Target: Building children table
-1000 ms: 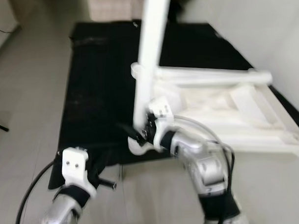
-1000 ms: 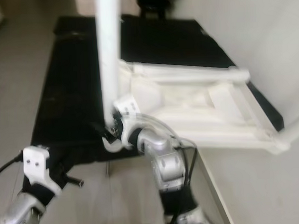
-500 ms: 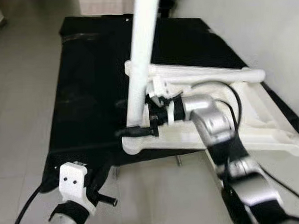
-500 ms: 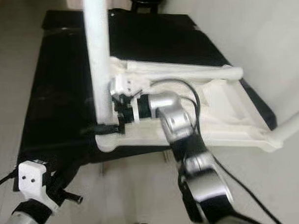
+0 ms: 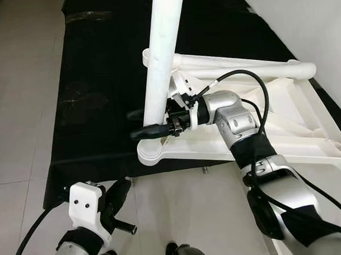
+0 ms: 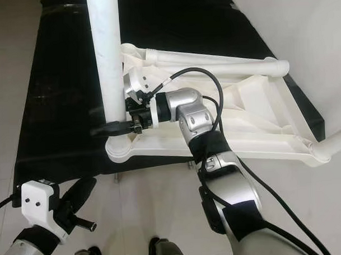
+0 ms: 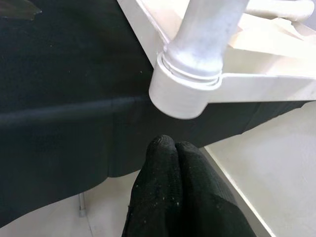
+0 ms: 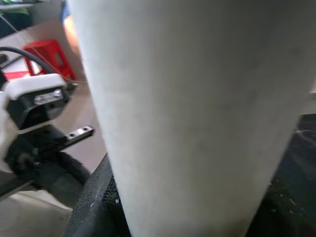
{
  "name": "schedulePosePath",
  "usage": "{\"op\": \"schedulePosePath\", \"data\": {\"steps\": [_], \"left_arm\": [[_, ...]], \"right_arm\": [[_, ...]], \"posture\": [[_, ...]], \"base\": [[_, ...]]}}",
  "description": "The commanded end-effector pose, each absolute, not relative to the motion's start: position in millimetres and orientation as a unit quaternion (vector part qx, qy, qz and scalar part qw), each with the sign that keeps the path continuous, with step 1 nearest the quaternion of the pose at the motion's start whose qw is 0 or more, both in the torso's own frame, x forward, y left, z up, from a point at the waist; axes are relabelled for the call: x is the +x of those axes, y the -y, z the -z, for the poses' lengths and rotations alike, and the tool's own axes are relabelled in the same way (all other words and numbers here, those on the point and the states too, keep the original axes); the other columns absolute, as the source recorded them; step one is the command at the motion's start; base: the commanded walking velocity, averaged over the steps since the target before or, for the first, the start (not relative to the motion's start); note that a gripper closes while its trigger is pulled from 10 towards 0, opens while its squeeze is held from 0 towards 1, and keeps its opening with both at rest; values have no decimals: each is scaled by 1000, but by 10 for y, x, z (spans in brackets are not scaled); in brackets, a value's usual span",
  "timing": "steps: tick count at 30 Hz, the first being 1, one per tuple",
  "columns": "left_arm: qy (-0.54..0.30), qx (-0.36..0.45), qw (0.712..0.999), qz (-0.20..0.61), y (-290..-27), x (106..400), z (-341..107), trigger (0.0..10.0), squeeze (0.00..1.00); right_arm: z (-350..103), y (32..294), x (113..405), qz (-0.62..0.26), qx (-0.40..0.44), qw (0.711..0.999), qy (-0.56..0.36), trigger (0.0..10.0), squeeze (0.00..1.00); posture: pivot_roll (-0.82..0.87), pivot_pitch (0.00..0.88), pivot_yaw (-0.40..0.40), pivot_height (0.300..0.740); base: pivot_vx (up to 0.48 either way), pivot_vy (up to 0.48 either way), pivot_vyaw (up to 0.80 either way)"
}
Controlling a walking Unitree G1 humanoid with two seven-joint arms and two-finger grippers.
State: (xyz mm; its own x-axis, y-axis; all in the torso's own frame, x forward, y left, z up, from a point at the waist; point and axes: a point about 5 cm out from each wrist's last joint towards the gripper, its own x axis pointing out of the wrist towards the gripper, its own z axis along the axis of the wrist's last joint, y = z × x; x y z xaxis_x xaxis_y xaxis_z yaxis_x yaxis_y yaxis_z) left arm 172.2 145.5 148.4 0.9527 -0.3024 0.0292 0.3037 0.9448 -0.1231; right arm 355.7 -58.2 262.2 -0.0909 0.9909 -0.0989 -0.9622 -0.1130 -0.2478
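white plastic makes up the children table frame [image 5: 254,124], which lies upside down on a table covered with black cloth, its near corner socket [image 5: 152,153] close to the table's near edge. a white leg tube [image 5: 162,60] stands upright in that socket. the step in hand looks like seating or twisting this leg home; another leg already lies along the frame's far edge.

the right hand [image 5: 154,130] reaches in from the frame side, arm bent at the elbow and wrist turned level, and its black fingers are clamped around the base of the leg tube just above the socket. in the right wrist view the tube [image 8: 197,113] sits between the two dark pads.

the left hand [image 7: 170,197] hangs at about table-top height just off the table's near edge, fingers pressed together and empty, pointing toward the socket [image 7: 185,96].

the next move probably calls for a firm downward push or turn while keeping the tube upright; a slanted leg could jam or pop out.
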Motion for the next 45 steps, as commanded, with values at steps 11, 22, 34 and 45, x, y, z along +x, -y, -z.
{"op": "schedulePosePath", "data": {"steps": [11,22,34,45], "left_arm": [[4,-67,985,156,-1486,1856,-1435,10000,0],[11,-58,987,148,-1531,2045,-1374,10000,0],[20,-64,988,142,-1522,2050,-1368,10000,0],[24,-69,987,144,-1488,2022,-1378,10000,0]], "right_arm": [[-1870,859,3400,-335,-43,941,-21,0,0],[-1549,133,3203,-259,51,961,-85,0,0],[-1946,98,3067,-395,97,913,-20,10000,1000],[-2242,446,3167,-629,-40,774,58,10000,0]], "posture": [[-147,182,-135,740],[-127,108,-142,740],[-136,119,-158,740],[-120,136,-174,740]], "base": [[0,0,0],[0,0,0],[0,0,0],[0,0,0]]}}
